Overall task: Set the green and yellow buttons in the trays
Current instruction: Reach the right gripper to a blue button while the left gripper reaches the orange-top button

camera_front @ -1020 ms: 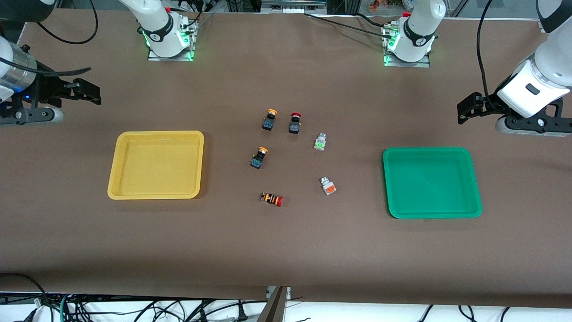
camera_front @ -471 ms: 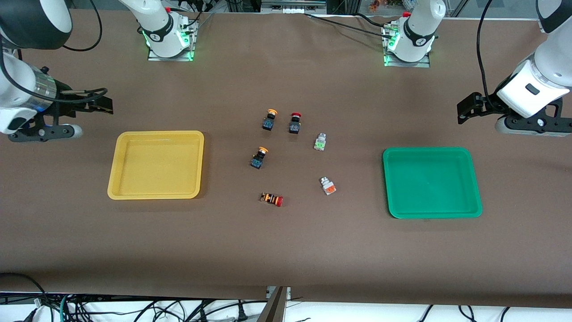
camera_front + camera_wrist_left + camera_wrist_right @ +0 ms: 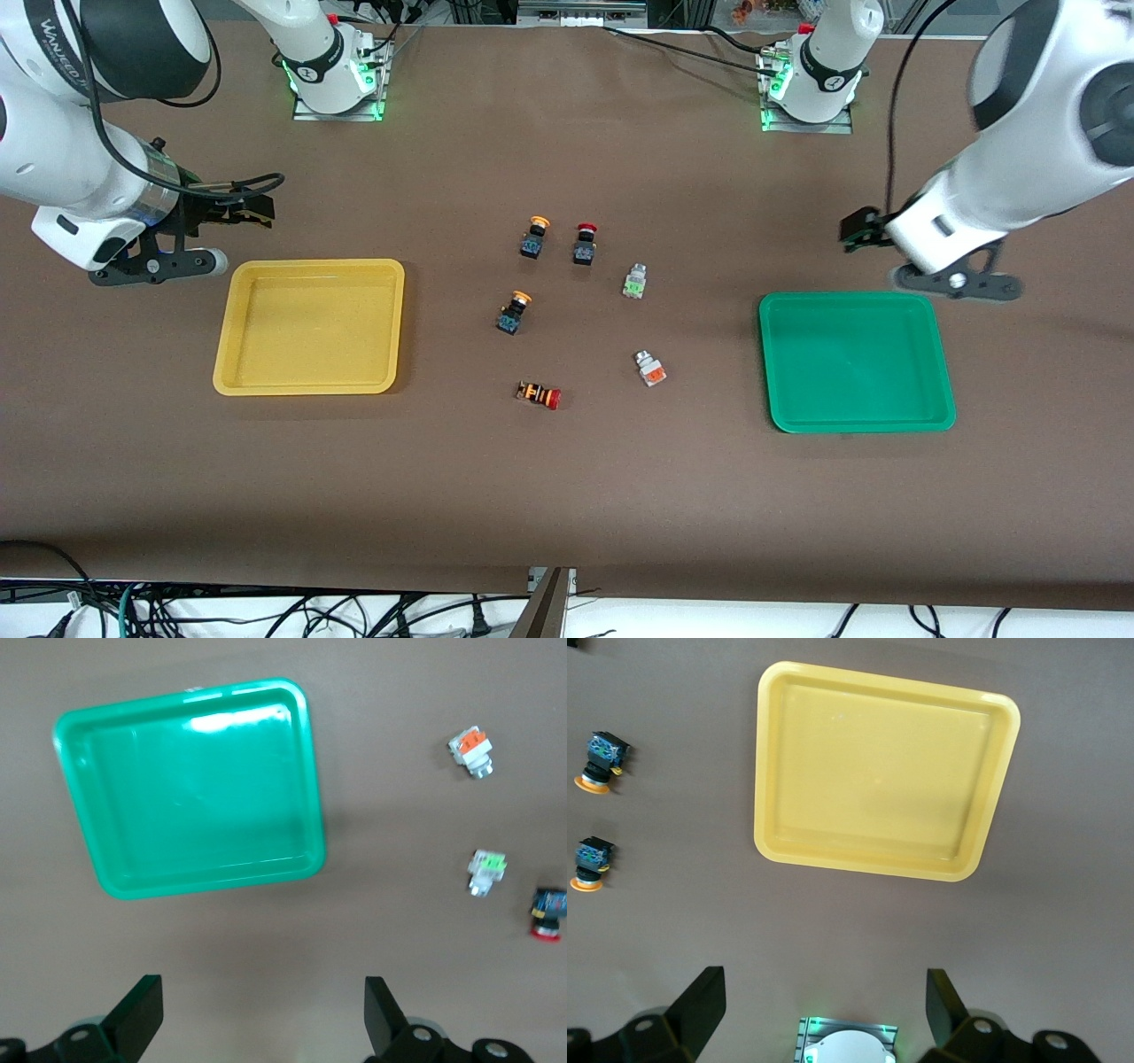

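From the front, my right gripper [image 3: 252,211] hangs over bare table just off the yellow tray [image 3: 309,326], at the tray's corner nearest my right base, and my left gripper [image 3: 855,229] hangs over the table just off the green tray [image 3: 857,361], on the edge toward my bases. Between my two sets of fingers the buttons sit loose on the table: a yellow-capped button [image 3: 534,237] beside a red-capped button [image 3: 585,244], a second yellow-capped button [image 3: 514,314] nearer the camera, a green-faced switch [image 3: 634,281] and an orange-faced switch [image 3: 651,369] toward my left fingers, and a striped red-capped button [image 3: 539,394] lying on its side nearest the camera. Both trays hold nothing. In my left wrist view, my left fingers [image 3: 142,1017] stand spread wide with only brown table between them; the green tray [image 3: 306,788] lies just ahead of them, and off to one side sit the orange-faced switch [image 3: 470,751], the green-faced switch [image 3: 486,872] and the red-capped button [image 3: 547,913], all well apart from my fingertips. In my right wrist view, my right fingers [image 3: 702,1005] are likewise spread wide around nothing; the yellow tray [image 3: 771,771] lies ahead of them, and the two yellow-capped buttons [image 3: 601,761] [image 3: 590,863] rest on the table off to one side, clear of the tray and of my fingers.
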`<state>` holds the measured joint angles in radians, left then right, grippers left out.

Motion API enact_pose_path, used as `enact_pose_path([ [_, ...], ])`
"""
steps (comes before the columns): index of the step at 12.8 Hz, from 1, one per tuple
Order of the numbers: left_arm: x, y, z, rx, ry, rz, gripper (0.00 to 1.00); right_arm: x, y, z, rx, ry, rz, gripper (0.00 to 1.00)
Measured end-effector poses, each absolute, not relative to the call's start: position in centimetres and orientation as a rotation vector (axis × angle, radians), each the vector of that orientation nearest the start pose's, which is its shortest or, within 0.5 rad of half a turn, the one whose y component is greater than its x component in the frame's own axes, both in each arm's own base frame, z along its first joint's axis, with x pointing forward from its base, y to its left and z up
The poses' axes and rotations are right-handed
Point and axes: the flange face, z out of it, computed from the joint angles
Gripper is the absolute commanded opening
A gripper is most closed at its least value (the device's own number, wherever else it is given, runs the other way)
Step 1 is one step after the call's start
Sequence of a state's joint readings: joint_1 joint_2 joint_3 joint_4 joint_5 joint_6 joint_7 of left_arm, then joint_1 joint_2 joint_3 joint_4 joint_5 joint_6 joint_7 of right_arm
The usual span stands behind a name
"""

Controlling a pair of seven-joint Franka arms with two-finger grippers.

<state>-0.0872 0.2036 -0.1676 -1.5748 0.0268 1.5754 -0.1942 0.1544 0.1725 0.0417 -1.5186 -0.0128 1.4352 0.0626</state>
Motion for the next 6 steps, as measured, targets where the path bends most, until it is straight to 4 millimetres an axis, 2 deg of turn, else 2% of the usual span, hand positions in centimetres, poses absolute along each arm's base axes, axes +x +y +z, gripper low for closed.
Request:
enact_pose_path([
  [2,59.4,-18.6,46.4,-3.082,-0.031,0.303,1.00,57.5,13.1,53.1,-3.126,-0.120,0.397,1.00],
  [3,59.9,-20.8,44.1,-3.083,-0.096,0.289,1.00,57.7,15.2,51.7,-3.123,-0.085,0.388,1.00],
  [6,61.4,-25.6,37.5,-3.105,-0.304,0.208,1.00,57.8,23.9,45.1,-3.150,-0.010,0.376,1.00],
])
